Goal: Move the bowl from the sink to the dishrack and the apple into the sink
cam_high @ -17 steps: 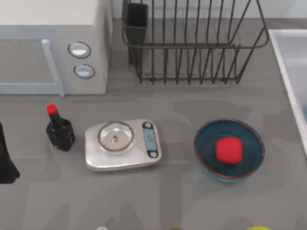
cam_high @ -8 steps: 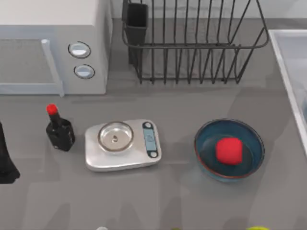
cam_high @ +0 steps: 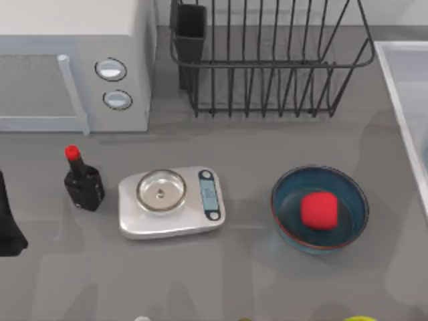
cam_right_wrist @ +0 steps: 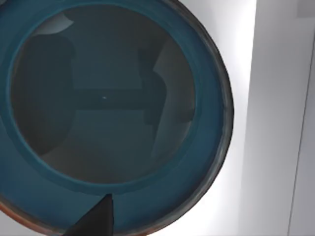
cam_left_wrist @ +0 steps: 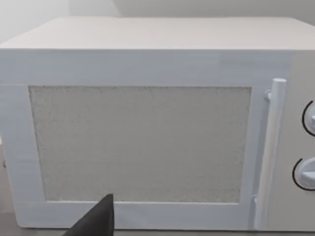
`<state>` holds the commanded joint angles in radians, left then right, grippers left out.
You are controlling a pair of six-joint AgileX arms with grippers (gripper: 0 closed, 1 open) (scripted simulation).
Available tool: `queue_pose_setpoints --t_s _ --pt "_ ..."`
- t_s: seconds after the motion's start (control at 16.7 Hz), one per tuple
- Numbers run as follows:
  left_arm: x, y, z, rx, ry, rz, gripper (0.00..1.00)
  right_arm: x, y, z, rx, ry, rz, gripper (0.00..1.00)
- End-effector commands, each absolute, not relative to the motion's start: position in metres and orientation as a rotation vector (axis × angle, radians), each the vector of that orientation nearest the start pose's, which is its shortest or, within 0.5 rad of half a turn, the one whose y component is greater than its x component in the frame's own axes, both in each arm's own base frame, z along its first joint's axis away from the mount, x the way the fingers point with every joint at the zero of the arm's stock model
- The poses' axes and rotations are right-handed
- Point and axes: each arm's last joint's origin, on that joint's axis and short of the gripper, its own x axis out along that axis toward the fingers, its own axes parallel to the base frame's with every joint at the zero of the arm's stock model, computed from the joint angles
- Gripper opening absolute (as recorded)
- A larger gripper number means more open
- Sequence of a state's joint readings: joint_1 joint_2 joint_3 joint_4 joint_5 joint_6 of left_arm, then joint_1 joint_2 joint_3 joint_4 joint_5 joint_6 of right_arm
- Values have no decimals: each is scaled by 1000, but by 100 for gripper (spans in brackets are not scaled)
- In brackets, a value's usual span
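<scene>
Left arm (cam_high: 8, 221) sits parked low at the table's left edge.

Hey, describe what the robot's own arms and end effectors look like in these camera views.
Little of them is visible. The left arm is a plain matte black, angular shape at the top view's left edge. Each wrist view catches one dark, pointed finger tip, left and right. No cables or markings can be seen.

Top view straight down over table (cam_high: 267, 281); left wrist close facing microwave (cam_left_wrist: 147, 142); right wrist close above bowl (cam_right_wrist: 103, 108)

Matte black left arm (cam_high: 8, 224); black pointed fingers (cam_left_wrist: 96, 221) in wrist views
</scene>
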<state>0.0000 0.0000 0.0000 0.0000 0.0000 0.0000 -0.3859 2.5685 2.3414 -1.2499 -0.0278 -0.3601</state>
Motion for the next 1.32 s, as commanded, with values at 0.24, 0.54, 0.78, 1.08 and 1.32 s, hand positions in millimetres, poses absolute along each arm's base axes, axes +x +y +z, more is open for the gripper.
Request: queue_pose_setpoints --t_s 0.24,0.54,0.78,1.08,1.32 --pt "106 -1 160 0 0 0 100 477 -183 141 5 1472 -6 100" --pt "106 -1 160 0 0 0 100 484 -185 86 7 1470 -9 100" --pt "106 -1 160 0 0 0 100 485 -185 49 7 1471 -8 100" --pt "106 -1 160 0 0 0 100 485 -185 48 7 1471 -8 92" --pt "106 -1 160 0 0 0 100 485 -185 48 7 1471 -8 62"
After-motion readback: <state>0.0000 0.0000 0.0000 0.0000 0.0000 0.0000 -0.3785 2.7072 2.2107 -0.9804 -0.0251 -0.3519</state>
